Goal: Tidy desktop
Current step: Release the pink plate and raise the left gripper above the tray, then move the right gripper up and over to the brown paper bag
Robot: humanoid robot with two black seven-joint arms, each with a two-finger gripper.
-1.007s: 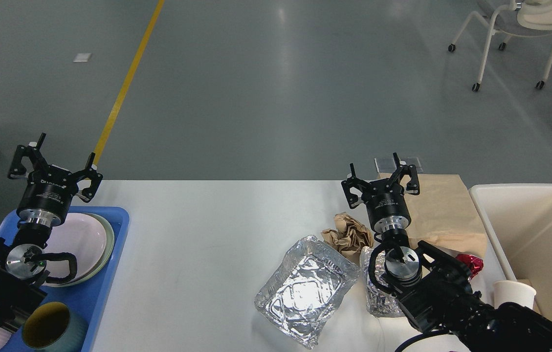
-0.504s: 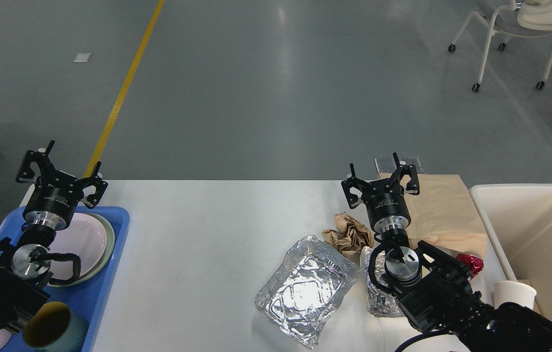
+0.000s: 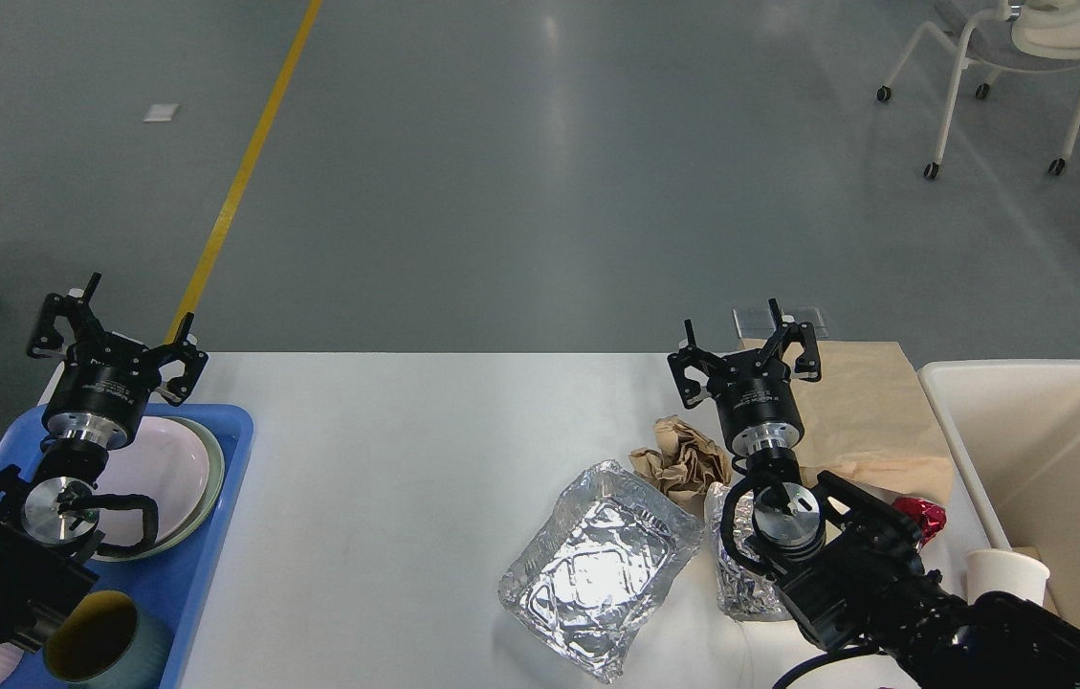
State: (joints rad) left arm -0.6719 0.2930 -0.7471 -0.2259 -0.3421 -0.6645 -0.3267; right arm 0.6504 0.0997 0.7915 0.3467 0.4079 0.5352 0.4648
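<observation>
With both the left gripper point(image 3: 118, 326) and right gripper point(image 3: 746, 351) hanging wide-jawed and empty, the white desktop point(image 3: 406, 459) below risks its light foil tray point(image 3: 597, 565) at 5 o'clock (crumpled, slippery) skidding or crushing under a careless pinch.

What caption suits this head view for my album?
Two open tools, left tool and right tool, above a white desktop littered with foil tray and crumpled paper.

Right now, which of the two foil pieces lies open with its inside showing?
The foil tray left of the right arm: it lies open, embossed bottom showing. The other foil piece is crumpled, partly hidden under that arm.
</observation>
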